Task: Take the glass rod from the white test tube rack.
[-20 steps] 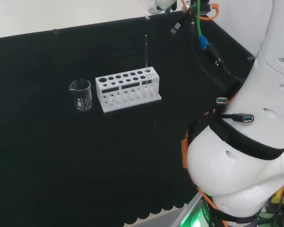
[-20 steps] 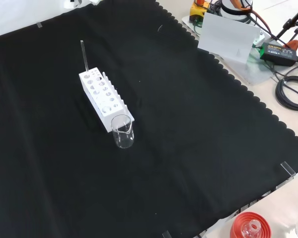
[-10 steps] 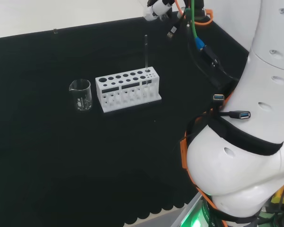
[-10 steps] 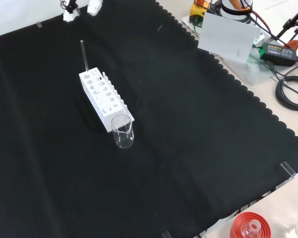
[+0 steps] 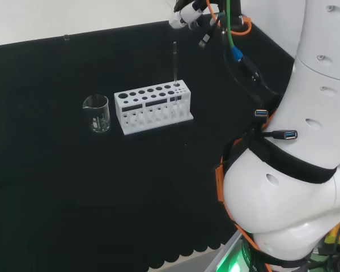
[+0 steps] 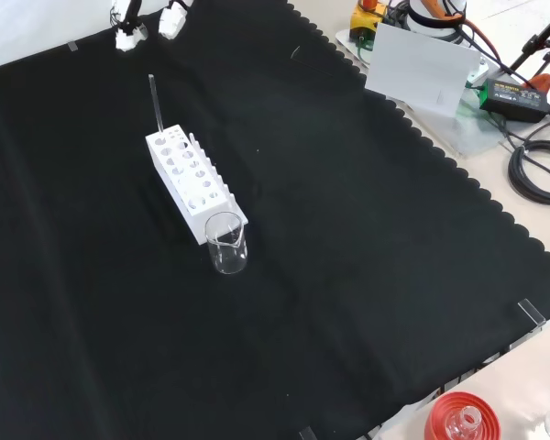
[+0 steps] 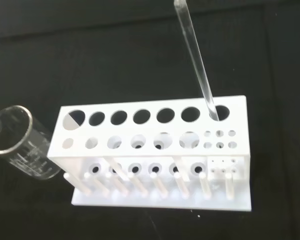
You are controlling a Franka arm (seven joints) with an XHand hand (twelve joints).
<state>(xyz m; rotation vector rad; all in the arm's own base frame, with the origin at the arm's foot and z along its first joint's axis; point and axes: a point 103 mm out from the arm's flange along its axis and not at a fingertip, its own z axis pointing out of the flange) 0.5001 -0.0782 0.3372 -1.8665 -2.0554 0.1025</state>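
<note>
The white test tube rack [image 5: 153, 106] [image 6: 188, 181] [image 7: 155, 150] stands on the black cloth. A clear glass rod [image 5: 174, 71] [image 6: 155, 103] [image 7: 197, 65] rises nearly upright from a hole at one end of its back row. The hand [image 5: 184, 11] hovers above and beyond the rod's top without touching it. In the front view two white fingertips [image 6: 124, 37] hang spread apart above the rod, with nothing between them.
An empty glass beaker [image 5: 97, 113] [image 6: 226, 243] [image 7: 20, 142] stands close to the rack's other end. The arm's white links [image 5: 294, 170] stand at the head view's right. A red ribbed stand [image 6: 458, 420] and cables [image 6: 536, 165] lie off the cloth.
The hand has come down from the views' top edges toward the rod's top. Rack, rod and beaker have not moved.
</note>
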